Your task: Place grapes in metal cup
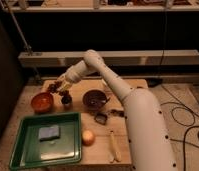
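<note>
My gripper (59, 88) is at the end of the white arm reaching to the table's back left. It is shut on the grapes (53, 87), a small dark cluster held above the table. The metal cup (66, 102) stands upright just below and slightly right of the gripper, between the two bowls. The grapes hang a little above and left of the cup's mouth, over the gap between the cup and the orange-red bowl (41, 102).
A purple bowl (95, 98) sits right of the cup. A green tray (23, 150) with a blue sponge (49, 132) lies at the front left. A round orange fruit (88, 137), a banana (112, 145) and a small dark object (100, 118) lie nearby.
</note>
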`<state>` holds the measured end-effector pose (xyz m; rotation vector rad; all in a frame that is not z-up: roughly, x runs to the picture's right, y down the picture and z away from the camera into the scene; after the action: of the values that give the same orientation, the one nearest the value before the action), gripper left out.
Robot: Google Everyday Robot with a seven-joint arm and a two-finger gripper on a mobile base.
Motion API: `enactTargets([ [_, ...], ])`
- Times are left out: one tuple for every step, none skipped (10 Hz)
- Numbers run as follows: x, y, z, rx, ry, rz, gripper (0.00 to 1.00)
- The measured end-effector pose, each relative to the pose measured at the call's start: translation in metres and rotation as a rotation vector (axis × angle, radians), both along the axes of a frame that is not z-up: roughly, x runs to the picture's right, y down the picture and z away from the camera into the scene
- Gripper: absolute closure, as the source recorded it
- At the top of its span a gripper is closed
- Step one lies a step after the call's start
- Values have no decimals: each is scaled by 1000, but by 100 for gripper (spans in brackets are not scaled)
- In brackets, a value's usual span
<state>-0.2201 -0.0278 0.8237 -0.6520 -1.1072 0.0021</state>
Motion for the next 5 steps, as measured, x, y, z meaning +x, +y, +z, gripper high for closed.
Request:
enactTargets([
  [-1,3,1,-7,-3,-4,100],
  [-1,7,2,-11,-5,-8,100],
  [-1,10,3,-14,-6,-9,100],
  [-1,13,4,-18,-6,-10,100],
  [-1,15,4,-20,-6,-12,100],
])
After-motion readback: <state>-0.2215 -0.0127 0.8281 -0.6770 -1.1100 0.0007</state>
